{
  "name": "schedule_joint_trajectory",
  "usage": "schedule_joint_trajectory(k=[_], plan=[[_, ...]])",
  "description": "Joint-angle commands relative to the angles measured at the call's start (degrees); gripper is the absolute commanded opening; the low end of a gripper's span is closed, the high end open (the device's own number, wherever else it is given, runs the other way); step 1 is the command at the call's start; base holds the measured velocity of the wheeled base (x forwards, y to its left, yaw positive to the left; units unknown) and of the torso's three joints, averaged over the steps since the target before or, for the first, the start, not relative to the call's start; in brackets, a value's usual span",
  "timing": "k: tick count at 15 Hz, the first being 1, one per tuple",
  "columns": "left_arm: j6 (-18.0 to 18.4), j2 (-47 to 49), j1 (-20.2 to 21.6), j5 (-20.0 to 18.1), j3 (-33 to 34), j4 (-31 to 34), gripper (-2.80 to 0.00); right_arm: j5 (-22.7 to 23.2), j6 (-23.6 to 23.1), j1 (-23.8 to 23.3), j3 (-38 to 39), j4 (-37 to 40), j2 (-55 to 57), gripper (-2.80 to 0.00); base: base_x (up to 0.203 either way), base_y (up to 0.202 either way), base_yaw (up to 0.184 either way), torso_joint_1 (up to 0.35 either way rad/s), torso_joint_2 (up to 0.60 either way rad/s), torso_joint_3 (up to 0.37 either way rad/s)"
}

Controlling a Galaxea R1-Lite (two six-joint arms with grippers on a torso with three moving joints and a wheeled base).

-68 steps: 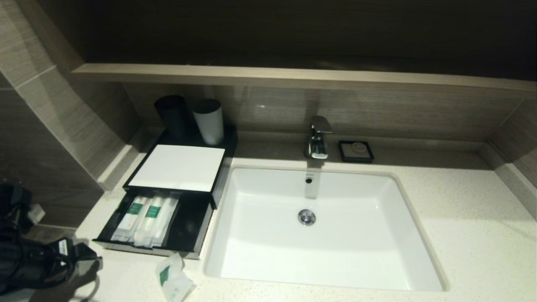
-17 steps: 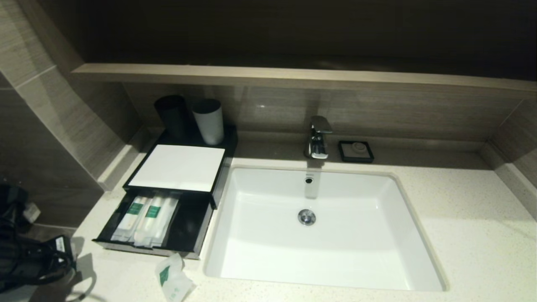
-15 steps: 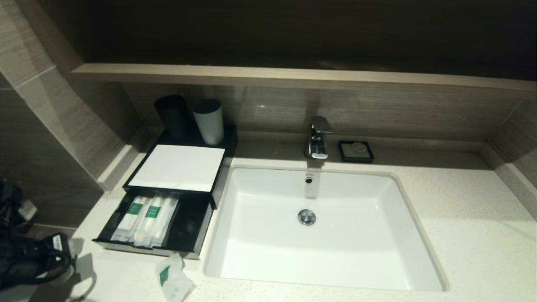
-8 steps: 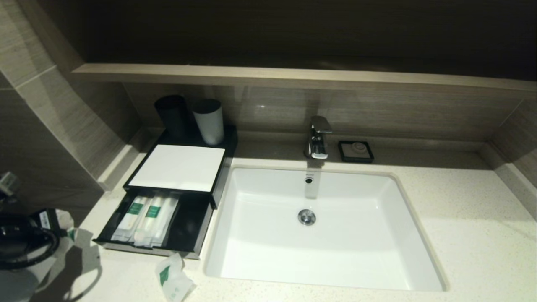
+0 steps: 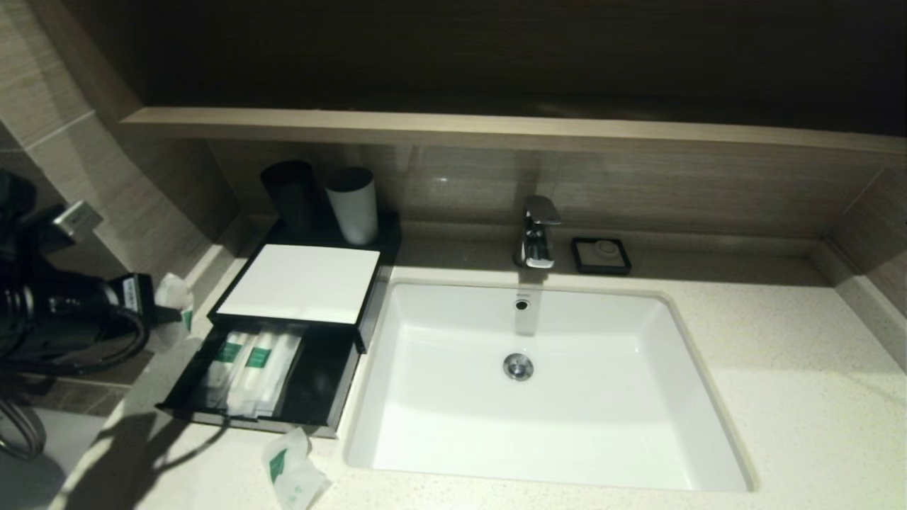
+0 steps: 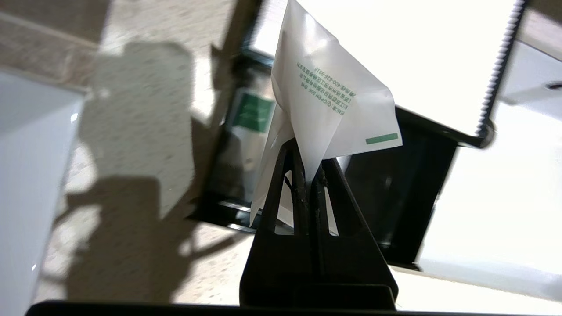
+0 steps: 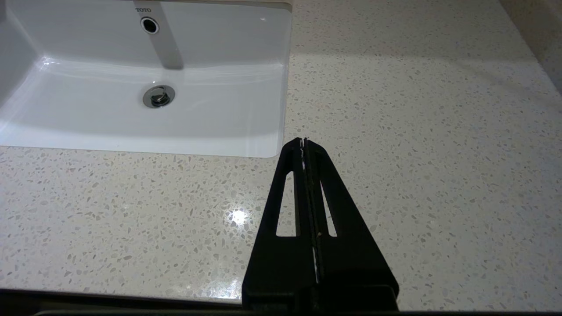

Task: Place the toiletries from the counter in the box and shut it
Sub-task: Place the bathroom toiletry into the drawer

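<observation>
My left gripper is shut on a white toiletry packet with green print and holds it in the air just left of the black box. In the left wrist view the packet hangs from the gripper above the open drawer. The drawer holds several white packets with green labels on its left side. A second crumpled white packet lies on the counter in front of the box. My right gripper is shut and empty over the counter right of the sink.
A white pad lies on the box top, with a black cup and a white cup behind it. The white sink, the tap and a black soap dish stand to the right. The tiled wall is close on the left.
My left gripper has risen from the counter's front left corner with a white packet in it and moved up and toward the box. The packet in front of the box has not moved.
</observation>
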Motion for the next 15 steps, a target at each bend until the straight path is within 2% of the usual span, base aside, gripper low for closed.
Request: schedule_joint_trajectory(k=[1, 4, 6, 11, 13, 15], plan=[[-0.49, 3.17, -6.61, 1.15, -3.94, 1.12, -2.80, 0.00, 0.01, 0.01, 0.01, 0.00, 0.03, -2.80, 0.000, 0.000, 0.000, 0.000, 0.00, 0.000], [-0.69, 8.13, -14.49, 7.77, -6.19, 1.41, -2.80, 0.00, 0.01, 0.01, 0.01, 0.00, 0.03, -2.80, 0.000, 0.000, 0.000, 0.000, 0.00, 0.000], [-1.17, 10.84, -18.20, 10.65, -8.04, 1.36, -2.80, 0.00, 0.01, 0.01, 0.01, 0.00, 0.03, -2.80, 0.000, 0.000, 0.000, 0.000, 0.00, 0.000], [-2.46, 11.59, -22.89, 11.20, -7.37, 2.08, -2.80, 0.00, 0.01, 0.01, 0.01, 0.00, 0.03, -2.80, 0.000, 0.000, 0.000, 0.000, 0.00, 0.000], [-2.65, 10.84, -23.99, 13.40, -5.96, 2.22, -2.80, 0.00, 0.01, 0.01, 0.01, 0.00, 0.03, -2.80, 0.000, 0.000, 0.000, 0.000, 0.00, 0.000], [-2.65, 10.38, -24.77, 13.92, -5.00, 3.04, -2.80, 0.00, 0.01, 0.01, 0.01, 0.00, 0.03, -2.80, 0.000, 0.000, 0.000, 0.000, 0.00, 0.000]])
